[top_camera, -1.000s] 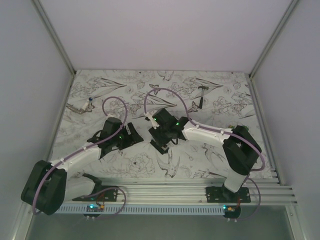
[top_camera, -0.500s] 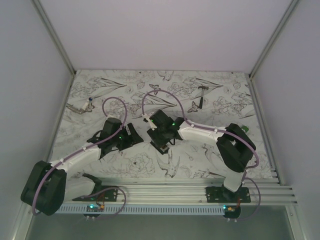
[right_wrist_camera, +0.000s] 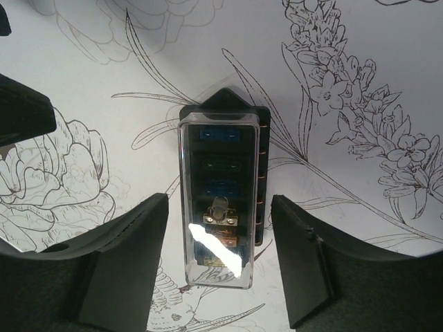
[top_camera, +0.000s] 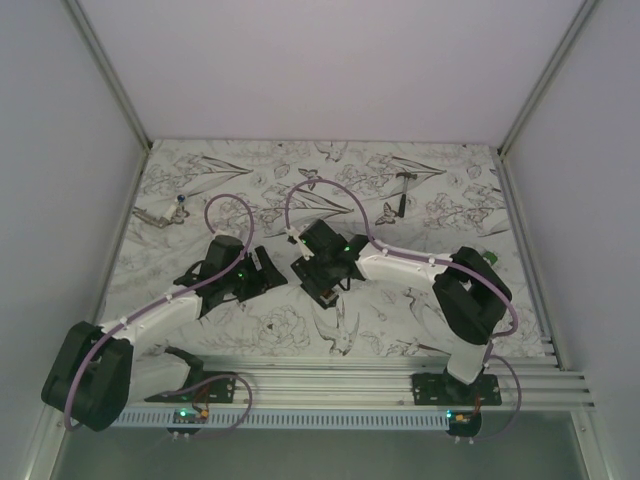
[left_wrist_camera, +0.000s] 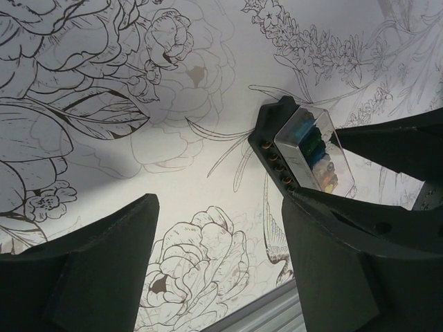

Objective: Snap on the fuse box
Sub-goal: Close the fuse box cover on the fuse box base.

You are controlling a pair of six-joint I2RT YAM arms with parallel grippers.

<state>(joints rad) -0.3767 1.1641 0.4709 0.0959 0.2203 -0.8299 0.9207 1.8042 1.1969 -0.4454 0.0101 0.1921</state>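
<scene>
Just one fuse box point(right_wrist_camera: 220, 200) lying on the table point(right_wrist_camera: 387, 34)
Right fingers point(right_wrist_camera: 131, 263) are straddling it, spread, not gripping; left fingers point(left_wrist_camera: 104, 270) are hovering wide beside it.

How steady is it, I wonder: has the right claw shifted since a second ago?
Yes. The right claw has shifted slightly left, away from the hammer and toward the left arm.
</scene>
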